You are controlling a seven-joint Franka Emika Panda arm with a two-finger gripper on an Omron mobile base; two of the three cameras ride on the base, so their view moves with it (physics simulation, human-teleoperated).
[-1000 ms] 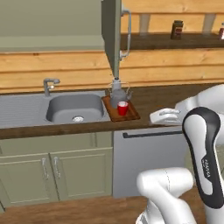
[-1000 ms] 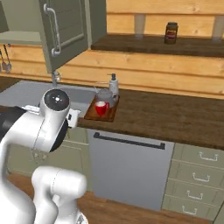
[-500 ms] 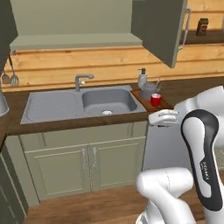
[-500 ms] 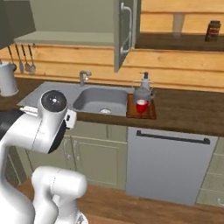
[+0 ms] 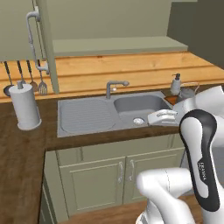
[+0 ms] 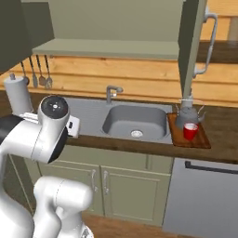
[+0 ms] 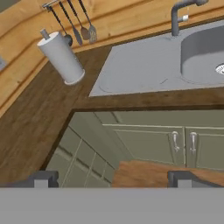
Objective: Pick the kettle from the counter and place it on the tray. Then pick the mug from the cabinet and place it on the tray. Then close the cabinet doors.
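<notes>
Left base view: the whole picture has slid since the earlier frames, so the base has driven left along the long dark brown wooden counter [image 5: 26, 148], and the left tall olive-green cabinet door [image 5: 19, 30] now stands open ahead.

Right base view: the small squat grey metal kettle [image 6: 188, 113] and small bright red mug [image 6: 190, 131] sit on the flat reddish-brown wooden tray [image 6: 201, 139], well right of the jaws; only door-closing appears left.

Hand view: the gripper [image 7: 112, 178] is spread wide and empty, with a tall grey-white cylinder [image 7: 62, 57] far beyond its tips.
</notes>
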